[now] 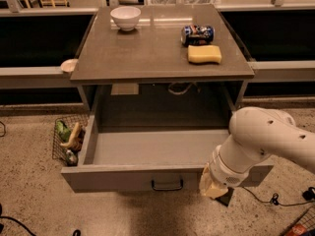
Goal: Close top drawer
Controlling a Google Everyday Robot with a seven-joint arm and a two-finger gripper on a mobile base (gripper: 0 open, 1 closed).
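Note:
The top drawer (147, 149) is a wide, deep grey box pulled far out from under the tabletop, and it is empty inside. Its plain grey front (113, 179) faces me, with a small dark bar handle (167, 185) at the centre. My white arm (261, 141) comes in from the right. My gripper (215, 188) sits at the drawer front, just right of the handle and low against the front's right part. The arm's wrist leaves the fingers in view.
The grey tabletop (157, 43) holds a white bowl (125, 17), a blue can (198, 34) and a yellow sponge (204, 53). A wire basket (69, 139) with items stands on the floor at the drawer's left. Cables (275, 199) lie on the floor at the right.

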